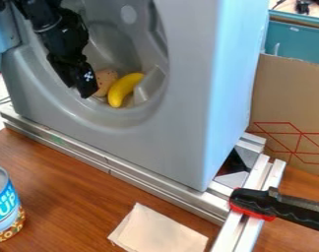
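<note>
The black gripper (86,88) hangs inside the round opening of a grey toy washing machine (182,98), at the opening's lower left. Just right of it lies a tan, roundish object (105,81), partly hidden behind the gripper and a yellow banana (124,89). The banana rests at the bottom of the opening, its lower end near the front rim. Whether the gripper touches the tan object cannot be told, but the gripper is open.
A soup can (3,206) stands at the left on the brown table (70,197). A folded beige cloth (157,231) lies at the front. Metal rails (122,170) run below the machine; a black and red clamp (280,207) grips them at right. Cardboard (287,103) stands behind.
</note>
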Robot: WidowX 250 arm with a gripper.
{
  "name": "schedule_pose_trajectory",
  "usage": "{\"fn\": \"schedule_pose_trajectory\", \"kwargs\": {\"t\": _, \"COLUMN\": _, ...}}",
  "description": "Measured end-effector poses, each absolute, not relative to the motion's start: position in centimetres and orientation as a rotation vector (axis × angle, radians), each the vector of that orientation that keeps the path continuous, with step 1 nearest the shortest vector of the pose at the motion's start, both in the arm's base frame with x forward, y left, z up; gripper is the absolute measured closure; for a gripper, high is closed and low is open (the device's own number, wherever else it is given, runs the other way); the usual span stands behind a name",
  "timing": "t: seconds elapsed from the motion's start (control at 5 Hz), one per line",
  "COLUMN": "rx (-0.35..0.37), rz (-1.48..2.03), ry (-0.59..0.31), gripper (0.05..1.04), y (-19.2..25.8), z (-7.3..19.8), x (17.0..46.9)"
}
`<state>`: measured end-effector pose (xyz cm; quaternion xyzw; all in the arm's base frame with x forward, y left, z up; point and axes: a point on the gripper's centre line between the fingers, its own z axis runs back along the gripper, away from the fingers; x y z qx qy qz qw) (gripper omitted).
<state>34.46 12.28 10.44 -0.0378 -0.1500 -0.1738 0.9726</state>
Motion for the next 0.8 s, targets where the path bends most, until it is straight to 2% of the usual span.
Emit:
{"fn": "schedule_pose_trajectory", "kwargs": {"t": 0.4, "rx": -0.095, "rz": -0.331, "ry": -0.356, "gripper": 0.084, "y": 12.2, "z": 10.4, "x": 36.0}}
{"fn": "schedule_pose_trajectory", "kwargs": {"t": 0.6, "rx": -0.109, "rz": -0.3, "ry": -0.375, "gripper": 0.162, "y": 12.0, "z": 10.2, "x": 36.1}}
{"fn": "schedule_pose_trajectory", "kwargs": {"t": 0.8, "rx": -0.126, "rz": -0.246, "ry": -0.384, "gripper": 0.427, "y": 11.7, "z": 9.4, "x": 35.8}}
